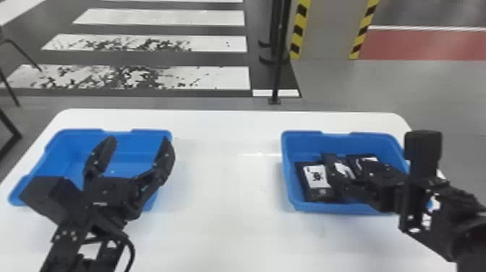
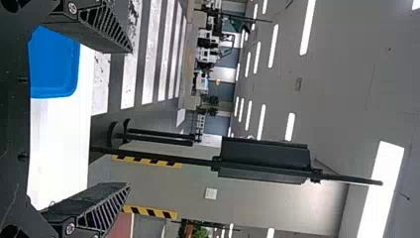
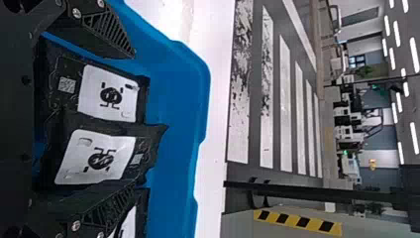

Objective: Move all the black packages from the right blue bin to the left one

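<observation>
Over the left blue bin (image 1: 132,143), my left gripper (image 1: 138,148) holds its fingers wide apart with nothing between them. The left wrist view has this gripper (image 2: 130,117) open too, beside part of the bin (image 2: 54,64). My right gripper (image 1: 347,170) is over the right blue bin (image 1: 307,144), above black packages with white labels (image 1: 316,177). In the right wrist view the open gripper (image 3: 133,118) has a labelled package (image 3: 101,156) and another (image 3: 111,94) lying side by side across its opening; a third (image 3: 130,223) is partly behind the lower finger. Whether the fingers touch them, I cannot tell.
Both bins stand on a white table (image 1: 224,173), with a wide stretch of tabletop between them. A thin black post (image 1: 277,72) rises from the floor beyond the table's far edge, near a column with yellow-black striped edges (image 1: 323,29).
</observation>
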### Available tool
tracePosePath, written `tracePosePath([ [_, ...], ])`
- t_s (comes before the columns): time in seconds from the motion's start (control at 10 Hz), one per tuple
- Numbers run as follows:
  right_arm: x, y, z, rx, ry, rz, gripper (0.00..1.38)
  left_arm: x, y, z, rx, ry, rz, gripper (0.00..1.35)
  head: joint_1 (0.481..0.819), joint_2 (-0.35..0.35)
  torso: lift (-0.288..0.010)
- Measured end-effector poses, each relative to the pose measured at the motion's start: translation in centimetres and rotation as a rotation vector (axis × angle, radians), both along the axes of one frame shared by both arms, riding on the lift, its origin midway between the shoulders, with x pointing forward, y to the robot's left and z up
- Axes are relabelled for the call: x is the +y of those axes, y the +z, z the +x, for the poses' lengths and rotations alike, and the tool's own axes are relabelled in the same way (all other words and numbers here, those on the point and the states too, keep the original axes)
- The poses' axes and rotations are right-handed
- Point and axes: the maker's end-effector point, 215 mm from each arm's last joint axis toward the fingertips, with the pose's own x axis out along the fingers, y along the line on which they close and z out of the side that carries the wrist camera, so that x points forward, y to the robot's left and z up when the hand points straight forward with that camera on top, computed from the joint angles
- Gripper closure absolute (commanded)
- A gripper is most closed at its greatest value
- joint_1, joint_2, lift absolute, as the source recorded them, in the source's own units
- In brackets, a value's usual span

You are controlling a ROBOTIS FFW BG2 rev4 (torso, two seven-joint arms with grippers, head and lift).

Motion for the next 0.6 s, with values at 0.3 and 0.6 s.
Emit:
tracePosePath([
  [0.3,-0.7,-1.4,0.3,0.038,-0.015,-0.007,0.14,-0.2,-0.3,0.1,0.007,-0.006,-0.004,0.10,0.695,-0.044,-0.174],
  [0.6,-0.8,-2.6,0.5,0.063,-0.019,0.002,0.15,-0.4,-0.5,0.3,0.010,-0.011,-0.007,0.10,0.695,-0.048,-0.174],
])
